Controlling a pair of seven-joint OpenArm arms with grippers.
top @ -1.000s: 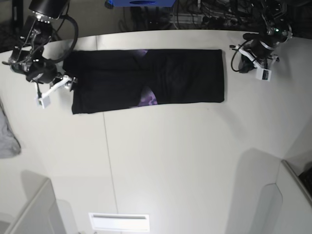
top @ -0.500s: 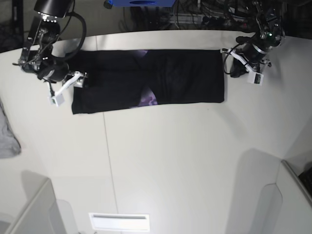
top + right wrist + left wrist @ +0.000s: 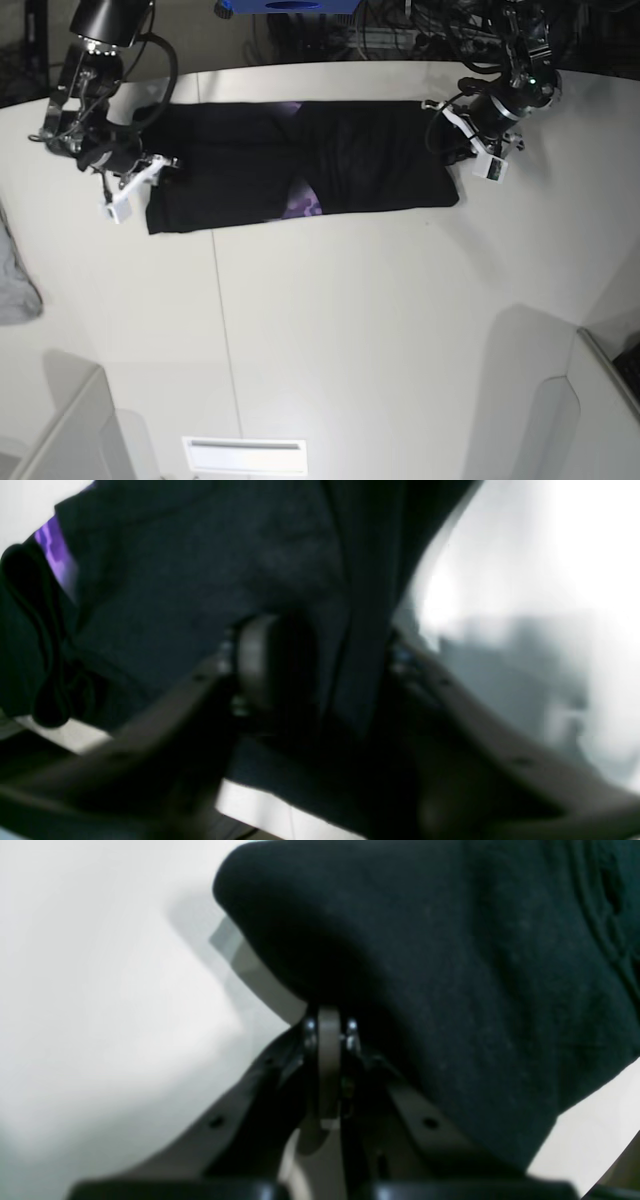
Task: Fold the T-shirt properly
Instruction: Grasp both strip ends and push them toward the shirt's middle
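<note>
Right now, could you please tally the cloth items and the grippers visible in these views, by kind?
Black T-shirt: 1
Light grey cloth: 1
Grippers: 2, the left gripper and the right gripper
Total: 4

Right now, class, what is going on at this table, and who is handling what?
A two-armed robot is working on a black T-shirt that lies on the white table as a long band. The left gripper is shut on the cloth at one end. At the other end, the right gripper has cloth between its jaws, though a firm grip cannot be confirmed. A grey cloth lies apart.
</note>
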